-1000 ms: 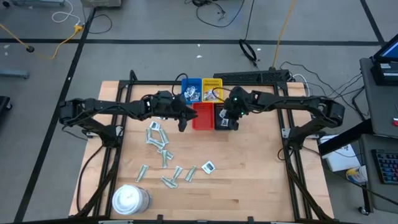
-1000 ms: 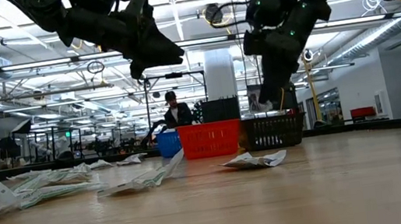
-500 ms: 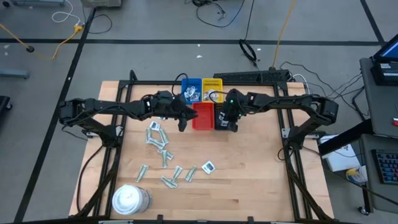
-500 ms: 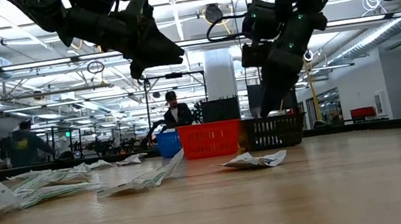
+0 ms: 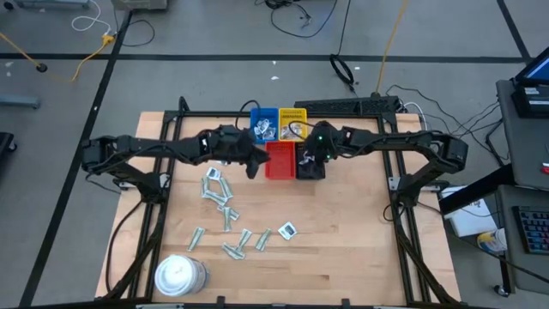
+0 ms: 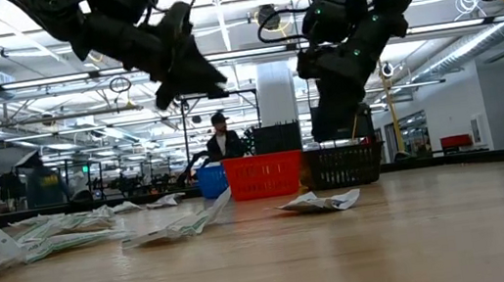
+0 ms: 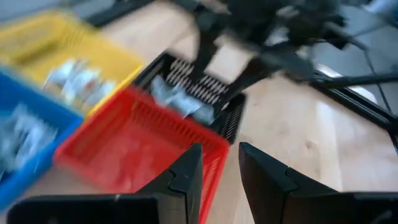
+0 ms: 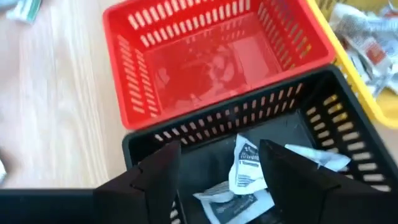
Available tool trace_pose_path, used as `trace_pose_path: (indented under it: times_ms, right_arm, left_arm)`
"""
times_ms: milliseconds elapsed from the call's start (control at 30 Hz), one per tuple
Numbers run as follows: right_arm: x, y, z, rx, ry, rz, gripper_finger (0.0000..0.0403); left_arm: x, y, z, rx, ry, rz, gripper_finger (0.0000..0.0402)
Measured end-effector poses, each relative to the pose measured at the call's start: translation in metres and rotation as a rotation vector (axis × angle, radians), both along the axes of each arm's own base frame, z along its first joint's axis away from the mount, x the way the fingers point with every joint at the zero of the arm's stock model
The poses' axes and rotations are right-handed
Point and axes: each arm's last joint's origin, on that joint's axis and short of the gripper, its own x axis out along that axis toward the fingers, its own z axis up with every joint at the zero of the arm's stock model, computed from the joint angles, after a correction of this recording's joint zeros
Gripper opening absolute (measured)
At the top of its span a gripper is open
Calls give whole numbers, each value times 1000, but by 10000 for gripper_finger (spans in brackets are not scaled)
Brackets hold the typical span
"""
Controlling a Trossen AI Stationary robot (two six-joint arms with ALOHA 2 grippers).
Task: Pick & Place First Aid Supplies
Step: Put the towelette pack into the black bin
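Loose first aid supplies [image 5: 225,210], narrow pale strips and two white square packets [image 5: 287,229], lie flat on the wooden table, left of centre. My right gripper [image 8: 221,149] hangs open over the black tray [image 8: 205,134], fingers pointing down. White packets [image 8: 249,169] lie on the tray floor below the gap, touching neither finger. My left gripper [image 7: 221,155] hovers above the table beside the red tray [image 5: 279,159], on its left. Its fingers stand a narrow gap apart with nothing between them.
A blue tray [image 5: 263,124] and a yellow tray [image 5: 292,124], both holding packets, stand behind the red and black ones. A big round white tub [image 5: 180,275] stands at the near left. Bare wood lies to the right and near the front edge.
My right gripper has shifted a little toward the table's left over the black tray, and its fingers have opened. My left gripper has tipped slightly where it hangs.
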Motion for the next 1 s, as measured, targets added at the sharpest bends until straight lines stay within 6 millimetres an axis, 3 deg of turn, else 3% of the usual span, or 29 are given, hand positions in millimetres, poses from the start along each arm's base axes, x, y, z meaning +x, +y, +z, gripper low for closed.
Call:
trace_pose_path:
  times_ms: [233,533,833,1000]
  right_arm:
    - [3,1,2,52,-28,-60,222]
    - [4,2,2,25,-35,-26,218]
    - [4,2,2,-22,-31,29,217]
    - [4,2,2,-36,-30,45,217]
  left_arm:
    - [-16,5,-20,-288,210,160,108]
    - [-51,6,-44,-565,590,375,108]
    - [-84,13,-52,-533,870,612,108]
    - [-89,14,-53,-464,915,637,108]
